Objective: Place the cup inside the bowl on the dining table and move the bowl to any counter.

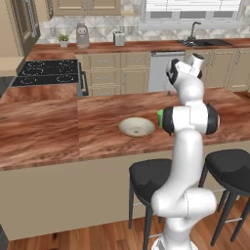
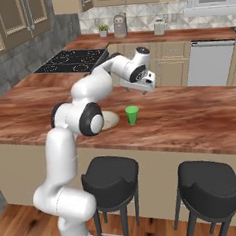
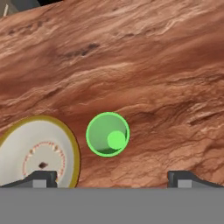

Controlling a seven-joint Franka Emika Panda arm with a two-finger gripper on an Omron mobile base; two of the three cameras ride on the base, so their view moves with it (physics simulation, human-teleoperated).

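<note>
Here the gripper [image 3: 112, 177] hangs above the cup [image 3: 107, 134], fingers spread wide and empty — the cup stands upright between the fingertips' line. The bowl [image 3: 37, 153] sits just beside it on the dining table [image 3: 153, 78].

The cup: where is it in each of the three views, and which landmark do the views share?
Left base view: cup right of centre, mostly hidden behind the arm.
Right base view: cup at centre, upright on the table.
Hand view: cup at lower centre, seen from above.
Shared landmark: the bowl beside it, apart.
</note>
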